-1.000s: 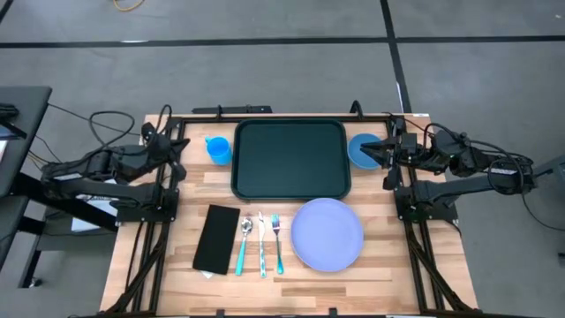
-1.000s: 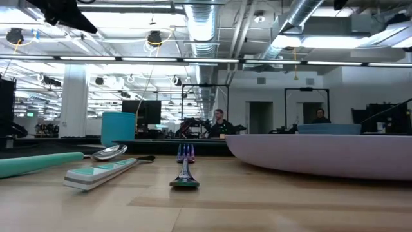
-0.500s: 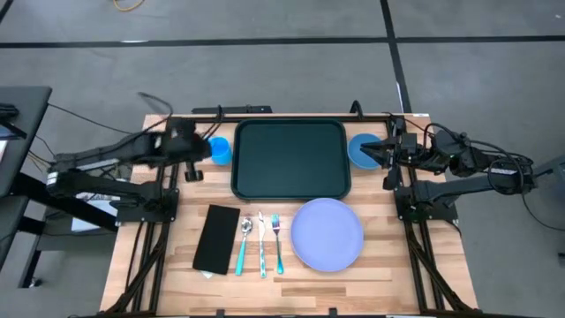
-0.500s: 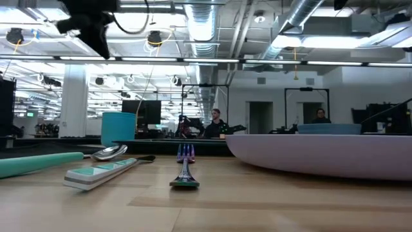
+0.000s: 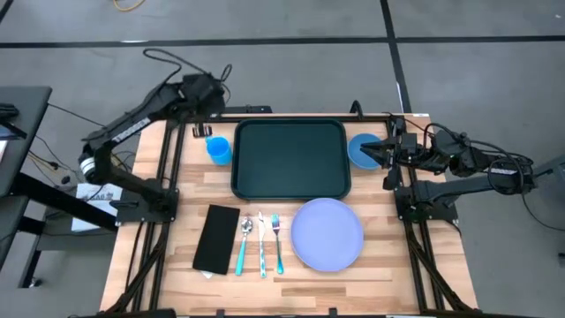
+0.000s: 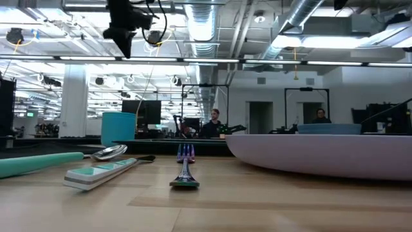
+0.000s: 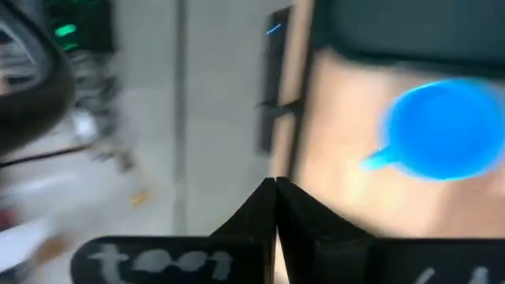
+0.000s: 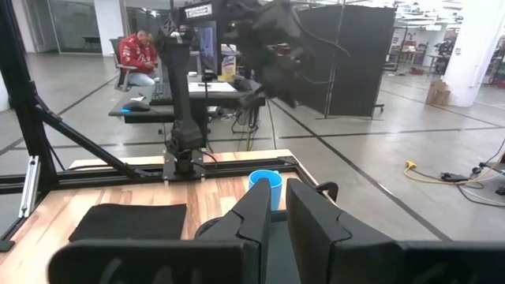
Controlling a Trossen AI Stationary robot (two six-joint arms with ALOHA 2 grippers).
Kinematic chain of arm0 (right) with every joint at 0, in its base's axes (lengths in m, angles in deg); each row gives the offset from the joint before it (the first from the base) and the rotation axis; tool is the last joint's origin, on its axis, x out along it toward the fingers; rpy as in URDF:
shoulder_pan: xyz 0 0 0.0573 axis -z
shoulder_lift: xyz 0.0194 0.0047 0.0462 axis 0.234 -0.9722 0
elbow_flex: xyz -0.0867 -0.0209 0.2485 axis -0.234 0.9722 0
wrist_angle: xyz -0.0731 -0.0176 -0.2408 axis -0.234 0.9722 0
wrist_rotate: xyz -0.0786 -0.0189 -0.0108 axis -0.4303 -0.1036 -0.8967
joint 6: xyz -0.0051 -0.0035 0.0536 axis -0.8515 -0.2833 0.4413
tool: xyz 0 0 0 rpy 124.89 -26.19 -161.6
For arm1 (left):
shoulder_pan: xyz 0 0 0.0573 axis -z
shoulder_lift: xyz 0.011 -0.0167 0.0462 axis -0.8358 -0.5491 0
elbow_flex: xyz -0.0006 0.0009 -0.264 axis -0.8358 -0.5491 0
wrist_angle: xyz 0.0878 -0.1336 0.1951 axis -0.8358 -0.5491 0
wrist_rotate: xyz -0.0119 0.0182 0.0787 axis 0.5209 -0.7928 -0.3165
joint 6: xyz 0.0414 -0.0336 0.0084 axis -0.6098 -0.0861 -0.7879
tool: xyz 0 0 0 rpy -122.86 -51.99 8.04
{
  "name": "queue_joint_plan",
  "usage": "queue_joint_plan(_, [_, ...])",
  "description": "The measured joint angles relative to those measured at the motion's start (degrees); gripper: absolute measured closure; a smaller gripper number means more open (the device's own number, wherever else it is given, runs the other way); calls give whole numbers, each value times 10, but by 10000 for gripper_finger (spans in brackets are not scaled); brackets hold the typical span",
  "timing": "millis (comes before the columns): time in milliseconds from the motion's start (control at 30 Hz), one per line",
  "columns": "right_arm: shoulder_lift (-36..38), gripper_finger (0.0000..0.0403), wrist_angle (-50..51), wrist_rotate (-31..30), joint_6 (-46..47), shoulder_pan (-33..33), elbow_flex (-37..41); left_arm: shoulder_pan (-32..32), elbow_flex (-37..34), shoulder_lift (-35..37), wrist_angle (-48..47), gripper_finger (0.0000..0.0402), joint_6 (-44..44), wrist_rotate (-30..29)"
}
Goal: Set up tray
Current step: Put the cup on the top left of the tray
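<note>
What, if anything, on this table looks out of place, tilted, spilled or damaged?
Nothing stands out. The tray lies square and bare, with a cup to one side and a bowl to the other. The napkin, cutlery and plate lie in a neat row. No spills or damage show.

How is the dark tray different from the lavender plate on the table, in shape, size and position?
The tray is a dark green-black rectangle with rounded corners; the lavender plate is round and pale. The tray is wider than the plate. The tray lies at the far middle of the table; the plate lies nearer the front, toward the right arm's side. Both are empty and lie flat on the wood.
</note>
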Motion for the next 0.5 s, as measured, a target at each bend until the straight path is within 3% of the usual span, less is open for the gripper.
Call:
queue_joint_plan(67, [0, 365, 0, 0, 0, 0, 0, -15, 2, -13, 3, 401, -53, -44])
queue_joint_plan(167, [0, 365, 0, 0, -1, 0, 0, -37, 2, -33, 0, 401, -148, -53])
queue_joint_plan(500, [0, 365, 0, 0, -11, 0, 0, -130, 1, -98, 1, 401, -451, 170])
